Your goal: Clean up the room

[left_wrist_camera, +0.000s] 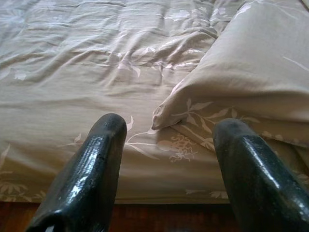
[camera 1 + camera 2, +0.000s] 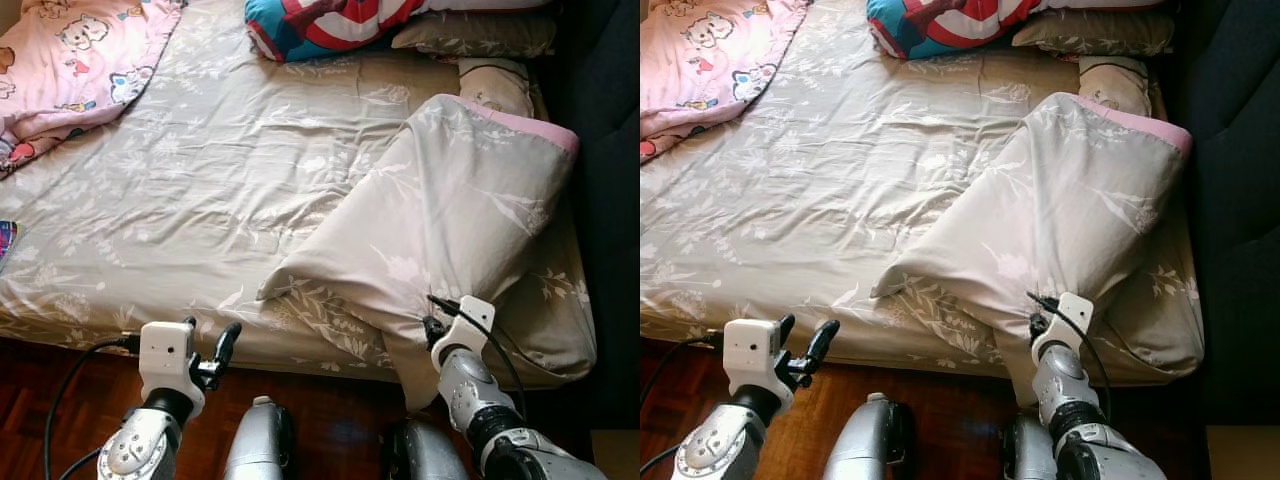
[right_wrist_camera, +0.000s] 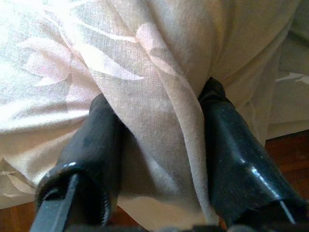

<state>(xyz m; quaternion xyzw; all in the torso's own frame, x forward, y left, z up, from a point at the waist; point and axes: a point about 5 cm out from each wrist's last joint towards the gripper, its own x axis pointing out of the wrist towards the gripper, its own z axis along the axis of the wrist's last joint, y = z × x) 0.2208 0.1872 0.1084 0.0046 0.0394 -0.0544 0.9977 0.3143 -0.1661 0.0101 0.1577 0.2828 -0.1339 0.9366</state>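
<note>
A beige floral blanket (image 2: 450, 210) with a pink lining edge lies folded over the right half of the bed, on the matching beige sheet (image 2: 200, 180). My right gripper (image 2: 432, 325) is at the bed's front edge and is open around a hanging fold of that blanket (image 3: 154, 96), with cloth bunched between both black fingers. My left gripper (image 2: 212, 335) hovers open at the front edge of the mattress, left of the blanket's corner (image 1: 164, 116), and holds nothing.
A pink cartoon quilt (image 2: 80, 60) covers the far left corner. A red, white and blue cushion (image 2: 320, 25) and beige pillows (image 2: 480, 30) lie at the head. Dark furniture (image 2: 610, 150) borders the right side. Dark wooden floor (image 2: 60, 400) runs below the bed.
</note>
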